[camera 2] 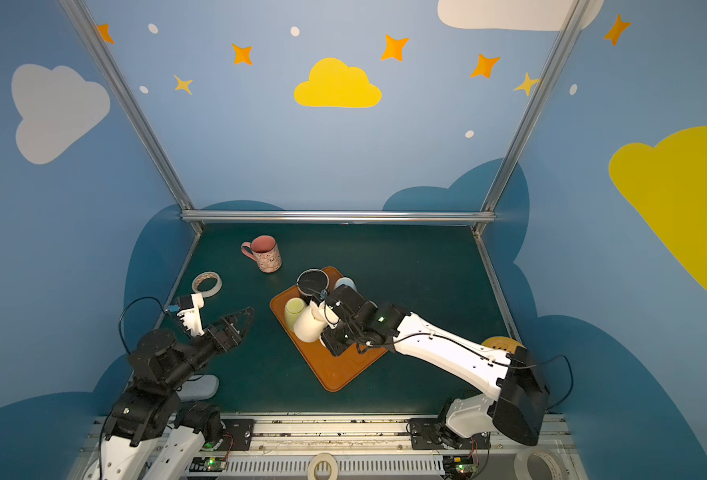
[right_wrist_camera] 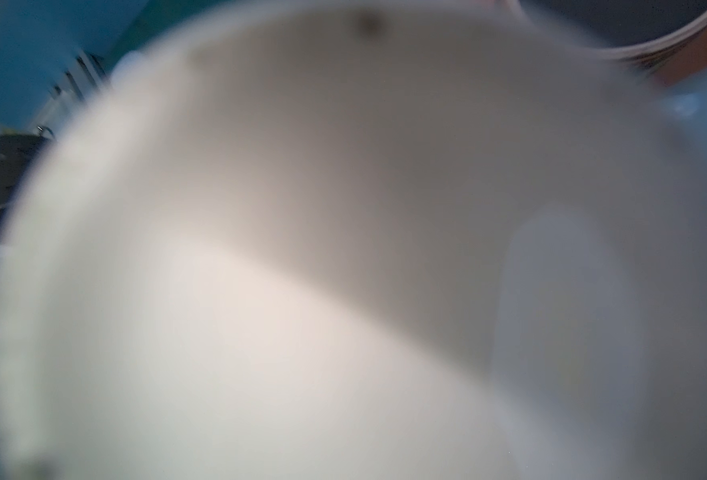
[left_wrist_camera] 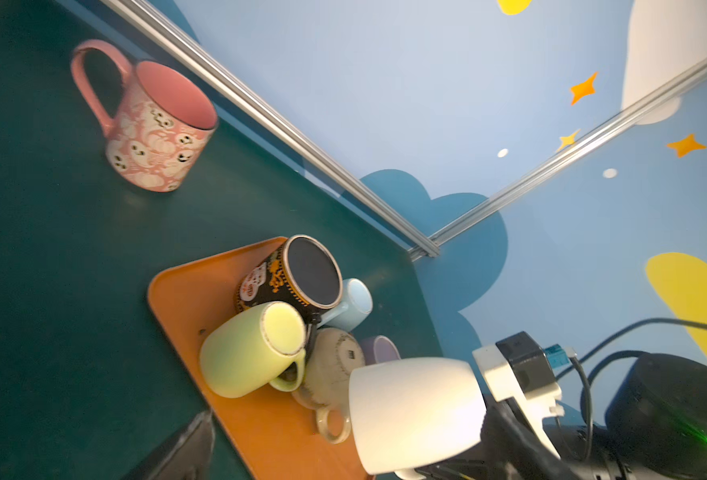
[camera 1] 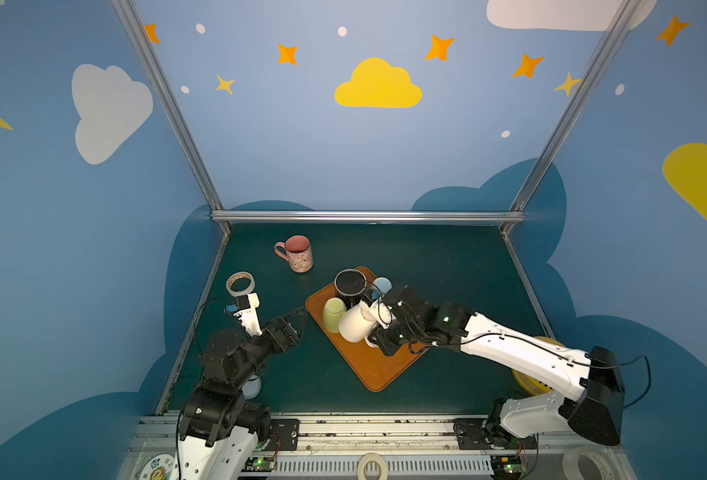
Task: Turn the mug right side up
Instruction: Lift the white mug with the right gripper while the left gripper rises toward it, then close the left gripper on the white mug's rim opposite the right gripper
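Far left in both top views: beige tape roll (camera 1: 240, 284) flat on dark green table (camera 1: 426, 257). Just right and lower: left gripper (camera 1: 300, 318), jaws spread wide, over the table short of the tray. Upper centre-left: pink patterned ceramic mug (camera 1: 300, 254), upright, mouth up. Centre: orange rectangular tray (camera 1: 370, 370) carrying black patterned mug (camera 1: 349, 284) base up, yellow-green mug (camera 1: 334, 314) base up and leaning, pale blue mug (camera 1: 383, 284) behind. White ceramic mug (camera 1: 355, 325) at centre, above tray, tipped on its side, just beside yellow-green one. Right gripper (camera 1: 374, 332) pinched narrow on white mug's right end; exact grip spot hidden. Right wrist view: mostly blurred white mug.
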You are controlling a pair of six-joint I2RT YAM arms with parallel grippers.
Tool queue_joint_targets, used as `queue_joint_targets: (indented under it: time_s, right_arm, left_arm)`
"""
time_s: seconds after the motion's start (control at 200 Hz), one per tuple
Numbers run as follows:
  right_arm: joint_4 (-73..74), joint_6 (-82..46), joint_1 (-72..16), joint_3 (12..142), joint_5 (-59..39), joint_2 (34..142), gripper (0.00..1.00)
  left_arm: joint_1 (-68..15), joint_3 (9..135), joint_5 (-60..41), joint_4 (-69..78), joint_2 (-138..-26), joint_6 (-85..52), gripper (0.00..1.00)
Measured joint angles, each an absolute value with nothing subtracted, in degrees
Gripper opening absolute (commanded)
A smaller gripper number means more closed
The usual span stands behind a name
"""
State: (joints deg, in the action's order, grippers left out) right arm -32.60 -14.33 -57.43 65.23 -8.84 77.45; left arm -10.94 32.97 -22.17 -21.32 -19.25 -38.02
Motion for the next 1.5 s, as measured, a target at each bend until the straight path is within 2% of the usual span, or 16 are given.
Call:
queue_joint_targets:
  time_s: [0.34, 0.596, 0.846, 1.137, 1.397, 1.502]
  right_arm:
    - [-28.2, -14.2, -48.2, 66.8, -20.0, 71.5, 0.00]
    - [-24.9, -16.1, -41.9, 71.9, -28.7, 72.4, 0.00]
    - [-19.2, -19.4, -36.4, 77.1, -36.6, 75.4, 0.00]
    - [-12.5, -22.7, -31.6, 80.4, -44.1, 78.7, 0.00]
    - [-7.3, -25.3, -28.6, 82.3, -49.1, 82.0, 0.00]
    - [-5.9, -26.1, -28.2, 82.4, -50.7, 82.8, 0.00]
  left_arm:
    - [-12.4, 24.4, -32.0, -2.8, -23.6, -44.3, 0.85]
    - [-22.5, 23.8, -32.8, 11.2, -34.8, -44.4, 0.78]
    - [-25.9, 32.7, -35.5, 24.8, -51.5, -44.6, 0.76]
    - [-25.9, 44.0, -39.0, 35.9, -64.8, -46.3, 0.76]
    - [-23.7, 49.1, -43.2, 44.1, -74.3, -51.3, 0.53]
    - [-22.7, 50.4, -44.5, 45.9, -77.4, -52.8, 0.50]
